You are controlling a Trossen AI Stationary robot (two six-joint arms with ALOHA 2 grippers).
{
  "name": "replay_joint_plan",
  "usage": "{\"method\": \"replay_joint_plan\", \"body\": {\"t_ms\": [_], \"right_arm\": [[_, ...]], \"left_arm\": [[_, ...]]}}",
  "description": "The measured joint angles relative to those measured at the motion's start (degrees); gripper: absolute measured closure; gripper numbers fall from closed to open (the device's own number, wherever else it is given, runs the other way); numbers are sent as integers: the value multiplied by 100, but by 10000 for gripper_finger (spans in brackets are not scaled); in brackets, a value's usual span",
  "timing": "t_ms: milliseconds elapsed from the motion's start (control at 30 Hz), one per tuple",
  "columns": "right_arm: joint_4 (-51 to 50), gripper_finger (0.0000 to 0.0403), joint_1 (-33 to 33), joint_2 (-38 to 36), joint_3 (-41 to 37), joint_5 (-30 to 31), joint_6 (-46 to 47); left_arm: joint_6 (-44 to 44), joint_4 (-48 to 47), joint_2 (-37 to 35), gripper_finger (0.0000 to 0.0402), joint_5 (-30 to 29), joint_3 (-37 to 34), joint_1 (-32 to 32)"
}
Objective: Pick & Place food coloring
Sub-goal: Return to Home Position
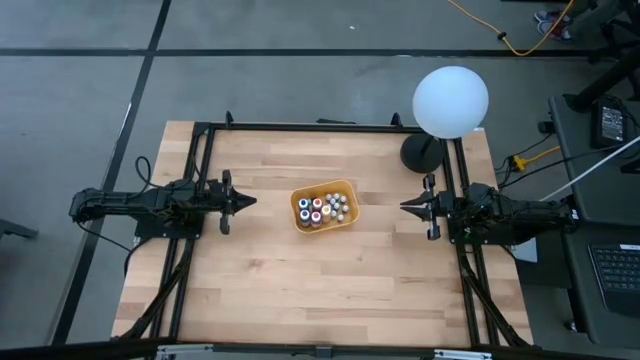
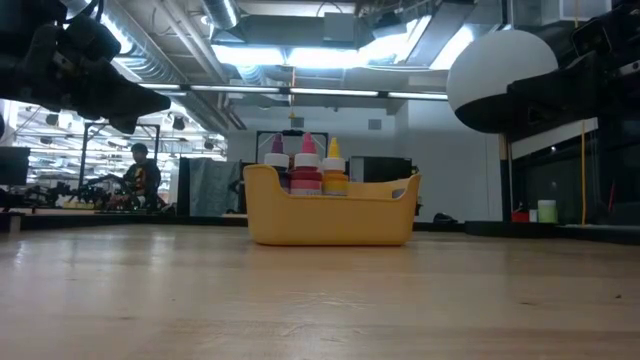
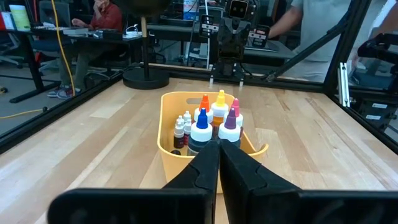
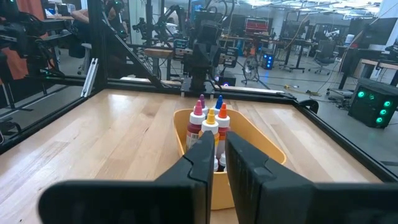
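The food coloring bottles (image 1: 322,208) stand upright, packed together in an orange-yellow tray (image 1: 346,187) at the table's middle. Their caps are white, blue, orange, yellow, pink and purple (image 3: 211,118) (image 4: 210,121); in the low view their tips (image 2: 306,165) poke above the tray wall (image 2: 330,225). My left gripper (image 1: 252,201) hovers left of the tray, shut and pointing at it (image 3: 219,149). My right gripper (image 1: 403,207) hovers right of the tray, also pointing at it, its fingers drawn nearly together (image 4: 219,163). Neither touches anything.
A big white globe lamp (image 1: 451,100) stands on a dark round base (image 1: 420,152) at the table's far right corner, close behind my right arm. A black frame runs along the table's far, left and right edges. Bare wood lies between each gripper and the tray. People sit beyond the table.
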Motion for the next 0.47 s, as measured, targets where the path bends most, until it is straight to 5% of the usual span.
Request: {"method": "replay_joint_plan", "body": {"t_ms": [467], "right_arm": [[-1,359,0,0,0,0,0]], "left_arm": [[0,-1,-1,391,0,0,0]]}}
